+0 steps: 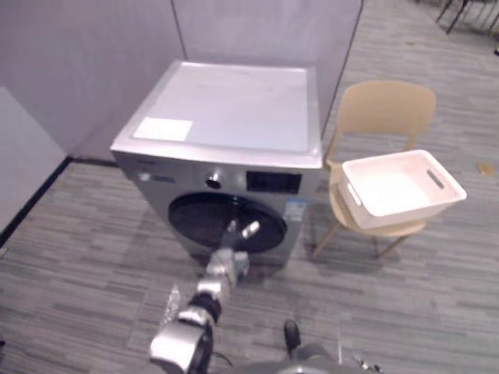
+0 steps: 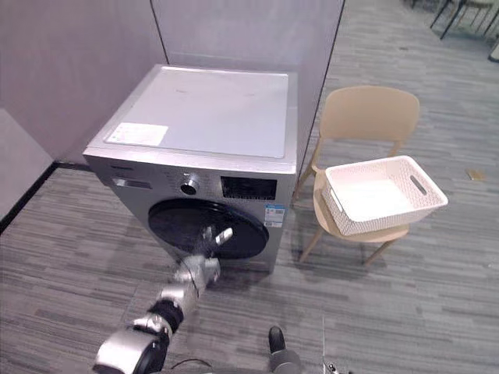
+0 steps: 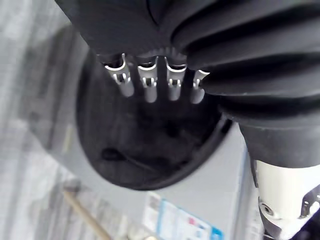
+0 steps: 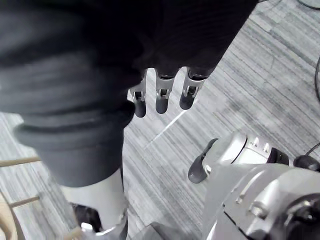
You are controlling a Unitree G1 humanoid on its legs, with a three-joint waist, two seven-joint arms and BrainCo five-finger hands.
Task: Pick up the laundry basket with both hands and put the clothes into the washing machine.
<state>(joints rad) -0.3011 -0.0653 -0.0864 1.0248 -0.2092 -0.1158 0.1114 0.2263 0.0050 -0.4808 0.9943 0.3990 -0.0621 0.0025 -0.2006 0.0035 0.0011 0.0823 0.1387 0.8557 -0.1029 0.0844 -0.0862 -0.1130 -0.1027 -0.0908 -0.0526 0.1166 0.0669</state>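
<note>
Basket (image 1: 409, 212): on the chair (image 1: 386, 109) right of the washer (image 1: 234, 105), long axis running rightward. Your left robot hand (image 1: 230, 261): fingers straight, at the closed door (image 1: 195, 222), well apart from the basket. Right robot hand (image 4: 162, 97): relaxed, empty, above the floor (image 4: 240, 75), probably on the nearer side.

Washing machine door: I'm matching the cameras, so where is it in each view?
Left eye view: door, lower centre, behind the left hand.
Right eye view: door, lower left of centre.
Left wrist view: door, dark disc past the fingers.
Right wrist view: floor instead.
Shared landmark: the left hand.
</note>
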